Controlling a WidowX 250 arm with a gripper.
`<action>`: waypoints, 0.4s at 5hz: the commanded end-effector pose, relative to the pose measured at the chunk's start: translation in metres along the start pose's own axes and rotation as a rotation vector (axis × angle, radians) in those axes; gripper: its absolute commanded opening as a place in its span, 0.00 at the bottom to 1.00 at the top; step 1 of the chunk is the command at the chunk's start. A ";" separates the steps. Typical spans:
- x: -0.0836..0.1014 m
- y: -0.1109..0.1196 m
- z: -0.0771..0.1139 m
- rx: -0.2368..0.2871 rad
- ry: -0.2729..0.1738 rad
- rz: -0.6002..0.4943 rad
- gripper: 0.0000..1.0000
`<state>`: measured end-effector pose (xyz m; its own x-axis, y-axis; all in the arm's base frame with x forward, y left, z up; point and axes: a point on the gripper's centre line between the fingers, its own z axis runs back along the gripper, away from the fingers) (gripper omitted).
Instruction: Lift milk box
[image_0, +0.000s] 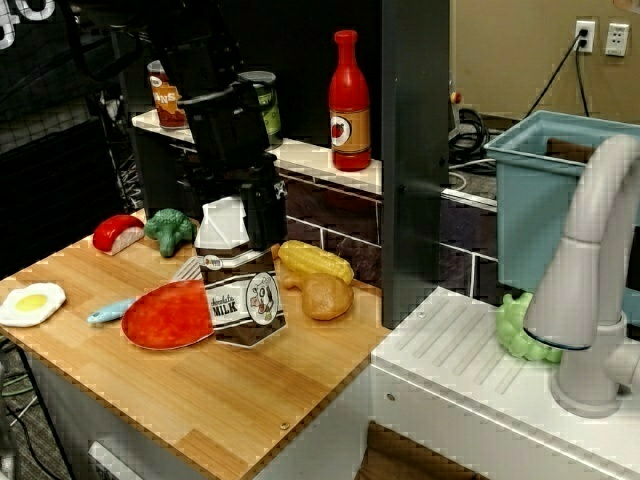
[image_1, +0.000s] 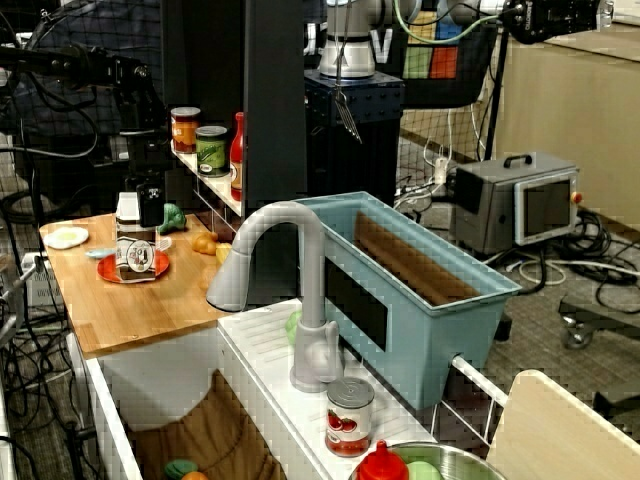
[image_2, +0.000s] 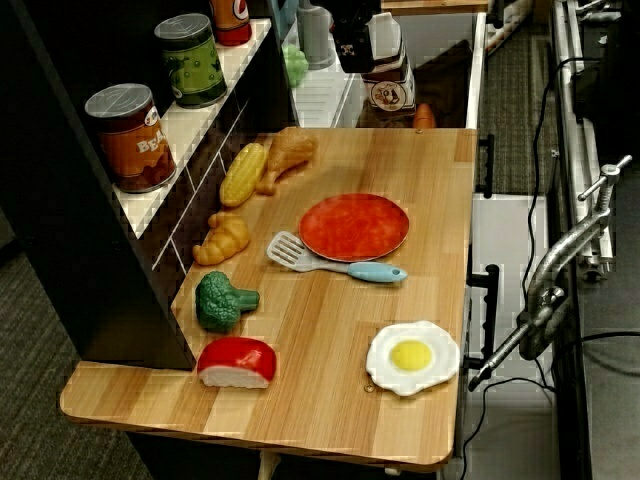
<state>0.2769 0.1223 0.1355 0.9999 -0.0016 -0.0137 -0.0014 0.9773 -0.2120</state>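
Held up on sink side of red plate (image_0: 165, 316): milk box (image_0: 238, 290), label "MILK" w/ cartoon emblem, tilted, gabled top pinched in jaws (image_0: 240, 215).

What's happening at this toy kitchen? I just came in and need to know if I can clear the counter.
The robot arm's claw is closed around the white gabled top of the milk box and has it raised above the wooden counter, to the sink side of the red plate. In the overhead view the carton sits well clear of the plate. The fried egg, spatula, broccoli and corn lie untouched on the counter. Better wait; the lift looks under way.
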 end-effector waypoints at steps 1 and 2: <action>0.002 -0.008 0.043 0.005 -0.079 -0.032 0.00; 0.003 -0.015 0.053 -0.016 -0.084 -0.041 0.00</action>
<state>0.2807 0.1153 0.1690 0.9998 -0.0199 0.0089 0.0216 0.9636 -0.2666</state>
